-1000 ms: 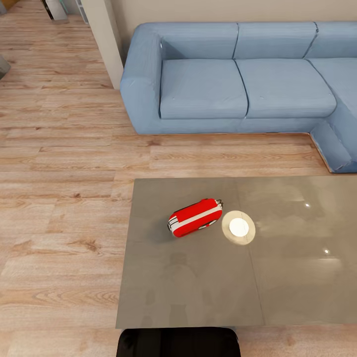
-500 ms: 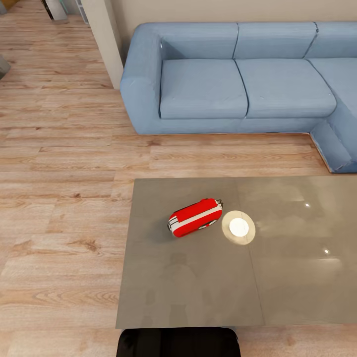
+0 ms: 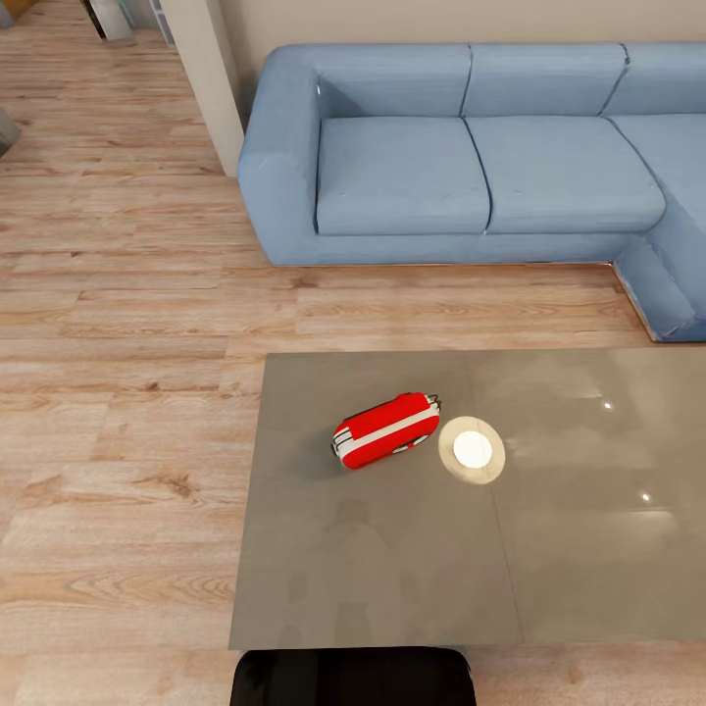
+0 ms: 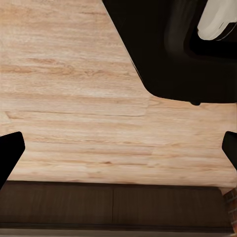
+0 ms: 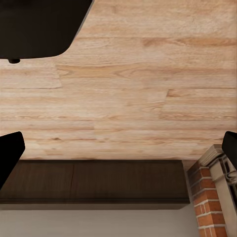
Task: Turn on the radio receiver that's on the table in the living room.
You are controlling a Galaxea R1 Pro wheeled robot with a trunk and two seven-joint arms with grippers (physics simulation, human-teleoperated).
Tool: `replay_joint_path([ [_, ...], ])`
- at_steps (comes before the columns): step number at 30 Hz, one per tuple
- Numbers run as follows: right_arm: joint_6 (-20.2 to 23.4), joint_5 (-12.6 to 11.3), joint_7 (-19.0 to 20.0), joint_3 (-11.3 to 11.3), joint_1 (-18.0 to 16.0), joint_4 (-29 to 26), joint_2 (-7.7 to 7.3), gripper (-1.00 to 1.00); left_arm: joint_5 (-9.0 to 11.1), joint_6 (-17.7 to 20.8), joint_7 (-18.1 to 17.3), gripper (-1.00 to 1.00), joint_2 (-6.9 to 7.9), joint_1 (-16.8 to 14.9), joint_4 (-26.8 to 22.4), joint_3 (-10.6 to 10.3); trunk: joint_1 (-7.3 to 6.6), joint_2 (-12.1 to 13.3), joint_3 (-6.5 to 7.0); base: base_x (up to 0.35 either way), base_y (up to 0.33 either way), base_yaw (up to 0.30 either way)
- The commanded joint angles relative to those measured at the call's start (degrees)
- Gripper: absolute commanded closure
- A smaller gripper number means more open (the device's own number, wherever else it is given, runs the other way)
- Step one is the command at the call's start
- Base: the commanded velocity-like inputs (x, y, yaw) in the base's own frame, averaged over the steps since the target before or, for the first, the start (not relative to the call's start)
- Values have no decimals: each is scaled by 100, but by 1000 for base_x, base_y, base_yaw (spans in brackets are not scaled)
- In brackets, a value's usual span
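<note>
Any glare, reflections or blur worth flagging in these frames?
Head view: sharp; the glossy table carries small white glints at its right and a faint dark reflection near its front edge; the radio receiver reads clearly. Both wrist views: floor planks evenly lit, slightly soft.

I've got a blue sectional sofa (image 3: 471, 147) across the far side in the head view, its chaise end running down the right edge. Beige wall behind it, with a pale pillar (image 3: 208, 78) just beside the sofa's left arm. Light wood plank floor (image 3: 127, 324) everywhere else. A round white-glowing disc (image 3: 472, 450) sits in the near half of the picture. Both wrist views look down on the same plank floor (image 4: 74, 98); each has a dark brown baseboard strip (image 5: 94, 180) along one edge. Right wrist view also catches a red brick corner (image 5: 210, 197) touching that strip's end.
</note>
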Motion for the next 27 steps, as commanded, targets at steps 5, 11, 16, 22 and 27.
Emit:
replay_joint_path([
  [5,-2,-6,-5,0,0,0,-8,-100,5,-3,-23,-100,8,0,77,-9,0,0,0,0,0,0],
  [11,-3,-22,-8,-6,0,0,-22,-100,19,-1,-31,-100,14,0,169,-34,0,0,0,0,0,0],
  [16,-3,-26,-8,-23,0,-5,-94,-100,29,0,-17,-100,18,0,458,34,0,0,0,0,0,0],
  [22,35,-19,7,-26,0,-401,-163,-100,8,29,-42,-100,65,0,74,25,0,0,0,0,0,0],
  [27,507,-13,25,-22,15,-1626,-251,-100,3,480,-71,-100,98,0,-1509,23,0,0,0,0,0,0],
])
